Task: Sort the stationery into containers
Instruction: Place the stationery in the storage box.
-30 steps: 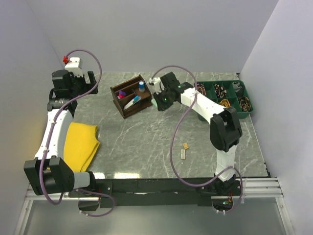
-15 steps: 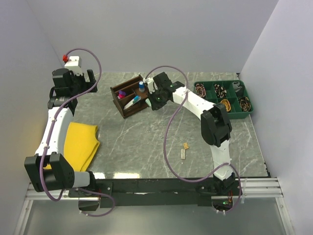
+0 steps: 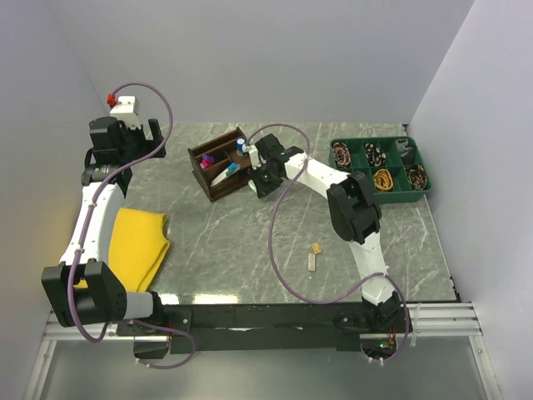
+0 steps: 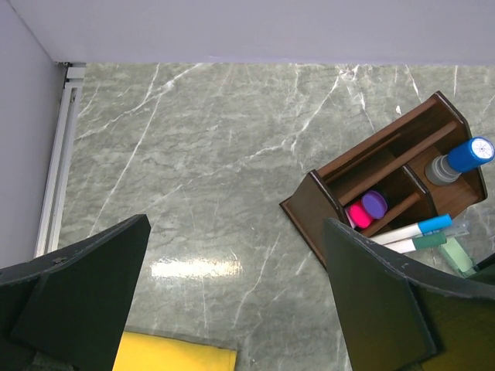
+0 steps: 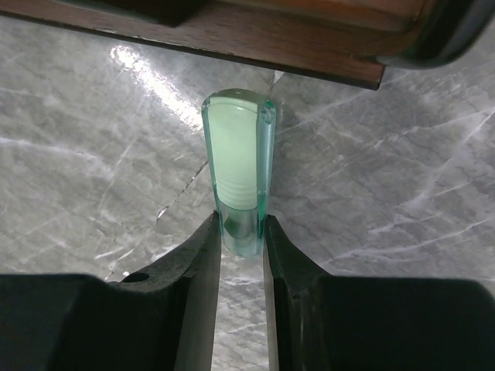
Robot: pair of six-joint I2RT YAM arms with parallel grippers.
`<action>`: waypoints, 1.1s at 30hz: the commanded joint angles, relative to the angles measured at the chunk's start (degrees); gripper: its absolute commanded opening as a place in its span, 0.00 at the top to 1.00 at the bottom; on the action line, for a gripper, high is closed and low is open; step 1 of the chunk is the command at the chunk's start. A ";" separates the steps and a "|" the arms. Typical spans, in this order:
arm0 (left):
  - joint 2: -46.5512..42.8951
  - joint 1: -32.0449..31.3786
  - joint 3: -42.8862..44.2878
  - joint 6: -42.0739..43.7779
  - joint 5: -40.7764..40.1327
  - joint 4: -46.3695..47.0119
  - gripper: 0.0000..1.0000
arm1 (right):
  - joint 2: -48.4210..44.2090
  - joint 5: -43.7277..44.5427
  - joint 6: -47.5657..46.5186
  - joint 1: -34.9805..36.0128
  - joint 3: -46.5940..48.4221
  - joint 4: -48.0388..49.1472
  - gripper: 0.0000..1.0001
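The dark brown organiser (image 3: 218, 171) stands at the back middle of the table. It holds pink (image 4: 357, 215) and purple (image 4: 374, 204) markers, a blue-capped cylinder (image 3: 241, 146) and white pens with blue and green caps (image 4: 421, 229). My right gripper (image 3: 260, 179) is shut on a pale-green eraser-like piece (image 5: 238, 170) in a clear sleeve. It holds the piece just off the organiser's near wall (image 5: 232, 39), above the marble. Two tan pieces (image 3: 314, 254) lie on the table at the front right. My left gripper (image 4: 232, 309) is open and empty, high at the back left.
A green divided tray (image 3: 391, 163) with small items stands at the back right. A yellow cloth (image 3: 137, 246) lies at the left. White walls close in the table on the left, back and right.
My right gripper has moved left with the pale-green piece, up to the organiser's side. The left arm has barely moved.
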 commanded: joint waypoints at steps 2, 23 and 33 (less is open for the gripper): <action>-2.38 0.02 -1.79 0.70 -0.58 1.66 0.01 | -0.08 0.93 2.05 0.50 3.48 2.90 1.00; -4.57 0.55 -4.52 0.00 0.13 1.31 0.00 | 3.35 5.24 6.44 3.14 9.10 6.77 1.00; -5.10 0.72 -5.40 -0.35 0.56 1.57 0.01 | 2.91 7.35 7.67 3.49 9.72 7.91 1.00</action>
